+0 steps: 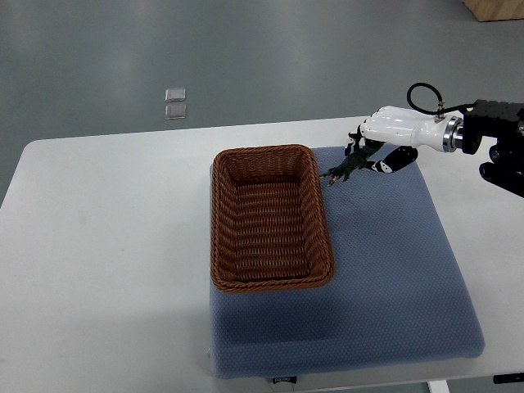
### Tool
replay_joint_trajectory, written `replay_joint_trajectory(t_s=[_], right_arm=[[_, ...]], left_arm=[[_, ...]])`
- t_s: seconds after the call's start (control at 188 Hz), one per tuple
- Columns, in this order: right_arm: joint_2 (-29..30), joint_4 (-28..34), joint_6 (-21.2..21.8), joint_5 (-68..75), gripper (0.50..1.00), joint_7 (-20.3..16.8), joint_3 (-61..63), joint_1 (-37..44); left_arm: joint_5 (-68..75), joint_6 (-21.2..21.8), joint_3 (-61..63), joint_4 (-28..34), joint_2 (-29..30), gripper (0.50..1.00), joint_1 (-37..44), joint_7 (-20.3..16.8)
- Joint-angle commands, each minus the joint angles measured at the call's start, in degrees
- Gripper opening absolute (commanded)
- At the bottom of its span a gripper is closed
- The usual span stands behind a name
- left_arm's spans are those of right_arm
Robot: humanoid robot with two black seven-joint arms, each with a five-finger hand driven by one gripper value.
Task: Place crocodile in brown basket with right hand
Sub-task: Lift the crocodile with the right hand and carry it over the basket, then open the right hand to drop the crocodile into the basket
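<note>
We look steeply down on one white tabletop (98, 246) with rounded corners. One blue padded mat (393, 270) covers its right part and reaches the near edge.

One brown wicker basket (219, 237), rectangular with rounded corners, stands on the left part of the mat, and its left rim hangs a little over the bare tabletop. Its long sides run away from us, and its woven bottom shows bare.

One robot hand is in view: the right hand (385, 135), white with dark joints, on an arm that enters from the right edge near the far side of the mat. One black cable (422, 88) loops above its wrist. Its fingers (364, 135) are curled and closed around one small dark green toy crocodile (344, 170).

The crocodile hangs out of the fingers, slanting down toward the left. Its lower end is just beside the far right corner of the basket, outside the rim and over the blue mat. We cannot tell whether that end touches the mat.

Beyond the tabletop is a grey floor (286, 49). Two small clear squares (175, 102) lie on it, one just behind the other. One pale wooden object (495, 8) shows in the far right corner.
</note>
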Motion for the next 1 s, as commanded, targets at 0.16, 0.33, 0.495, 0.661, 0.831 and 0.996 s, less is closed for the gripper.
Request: replay_joint_trajectory(t_s=[0.16,0.33,0.495,0.661,0.831,0.996], right_arm=[[-0.5,0.0,0.4,0.0,0.5,0.0,5.3,1.2],[0.0,0.3,0.2,0.3,0.5,0.0,8.1,2.0],[1.7,3.0,0.2,0.5,0.5,0.0,12.8,1.0],[4.5,4.6,0.0,0.5,0.5,0.0,13.5,-1.1],[5.9,5.3,-0.1,0.5,0.5,0.0,14.3,-3.3],[7.4,5.5,-1.0,0.5,0.635,0.0,15.0,-5.2]], left_arm=[[0.0,0.0,0.0,0.0,0.0,1.0,0.0,0.0],[0.0,0.0,0.0,0.0,0.0,1.0,0.0,0.0],[0.0,0.0,0.0,0.0,0.0,1.0,0.0,0.0],[0.0,0.0,0.0,0.0,0.0,1.0,0.0,0.0],[0.0,0.0,0.0,0.0,0.0,1.0,0.0,0.0],[0.0,0.0,0.0,0.0,0.0,1.0,0.0,0.0]])
